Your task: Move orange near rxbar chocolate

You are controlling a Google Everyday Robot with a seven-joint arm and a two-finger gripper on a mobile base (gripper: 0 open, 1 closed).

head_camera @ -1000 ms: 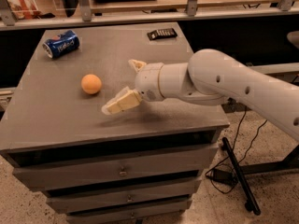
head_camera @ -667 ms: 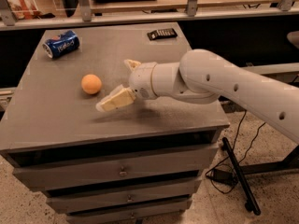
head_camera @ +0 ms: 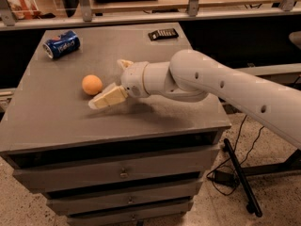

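Camera view: against the frame just before, the claw [head_camera: 106, 84] has slid across the table [head_camera: 56, 121] toward 9 o'clock and closed most of the gap to the orange [head_camera: 91, 84]. The orange itself sits on the same spot, as do the blue soda can [head_camera: 61, 44] and the rxbar chocolate [head_camera: 163, 34]. The white arm [head_camera: 221, 84] has followed, reaching further in from the 3 o'clock side.

The claw is spread wide and grasps nothing. Its lower finger [head_camera: 109, 98] lies low over the table top, pointing toward 8 o'clock, with its tip just past the orange at the fruit's 5 o'clock. The upper finger [head_camera: 125, 64] sticks out at the fruit's 2 o'clock, clear of it. The orange thus lies at the mouth of the released fingers, not yet between them. Whether the lower finger touches the fruit's skin cannot be told; the two look at most a sliver apart.

The orange rests on the left-middle part of the table. The rxbar chocolate lies flat at the far edge, at 2 o'clock from the orange and well apart from it. The soda can lies on its side near the far left corner, at 11 o'clock from the orange. Drawers [head_camera: 122, 173] stack beneath the table top.
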